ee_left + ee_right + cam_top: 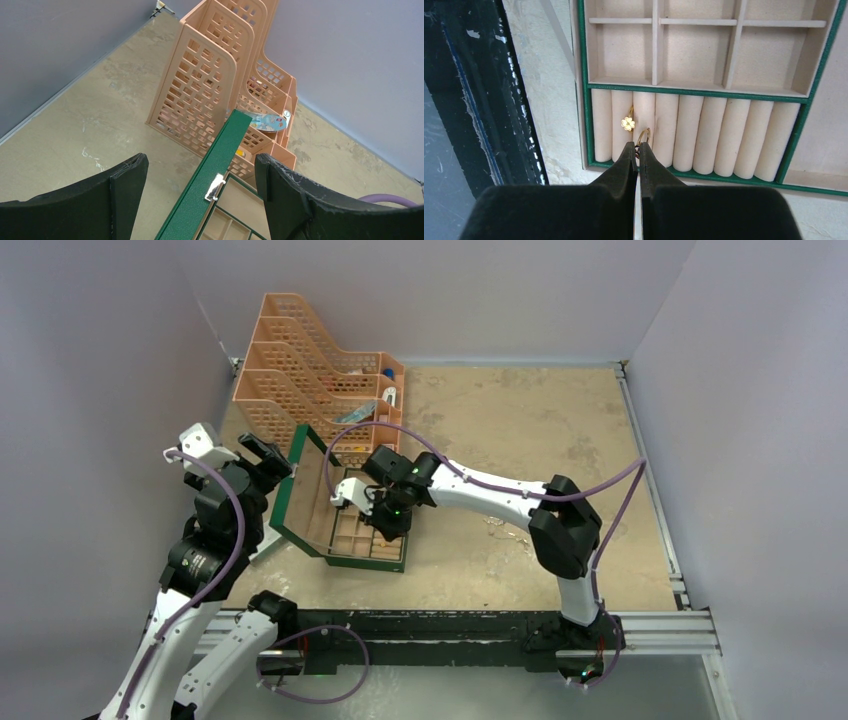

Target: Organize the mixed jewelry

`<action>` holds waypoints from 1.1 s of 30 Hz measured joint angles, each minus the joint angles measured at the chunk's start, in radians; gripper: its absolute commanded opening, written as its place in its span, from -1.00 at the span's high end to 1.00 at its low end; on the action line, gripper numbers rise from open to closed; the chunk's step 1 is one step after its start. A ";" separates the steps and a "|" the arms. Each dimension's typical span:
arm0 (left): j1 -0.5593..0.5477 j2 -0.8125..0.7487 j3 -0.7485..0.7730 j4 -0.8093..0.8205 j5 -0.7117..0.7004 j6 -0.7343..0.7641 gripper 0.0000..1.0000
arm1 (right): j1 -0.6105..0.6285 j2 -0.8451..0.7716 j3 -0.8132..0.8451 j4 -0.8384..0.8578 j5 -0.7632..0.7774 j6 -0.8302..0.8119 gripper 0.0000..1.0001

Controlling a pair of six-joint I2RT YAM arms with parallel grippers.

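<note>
Only the right wrist view shows the rings themselves. In it, cream ring rolls (724,135) run along one side of the green jewelry box (585,60). A gold clover ring (627,123), its face a small four-leaf shape, sits in the slot between the second and third rolls from the left. A plain thin gold ring (644,135) stands on edge just to its right. The jaws of the right arm (480,490) are closed to a point and their tips touch the plain ring's lower edge. Whether they pinch it or only rest against it I cannot tell.

From overhead both rings are too small to make out. That view does show the right arm reaching across the counter (520,430) with its jaws down over the box. The lid (300,490) stands upright on the box's left side.

The left wrist view adds the lid's silver clasp (215,187) and the peach file organizer (200,85) behind it. The jaws of the left arm (215,510) stand wide apart, gripping nothing, and the lid's edge shows between them.
</note>
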 measured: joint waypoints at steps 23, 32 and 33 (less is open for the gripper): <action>0.000 0.000 0.000 0.003 0.000 0.001 -0.57 | -0.007 0.027 0.003 -0.002 -0.015 -0.004 1.00; 0.000 0.000 0.000 0.003 0.000 0.001 -0.57 | -0.008 0.063 0.043 -0.030 -0.015 -0.014 1.00; 0.000 0.000 0.000 0.003 0.000 0.001 -0.57 | -0.008 0.064 0.044 -0.031 -0.015 -0.015 1.00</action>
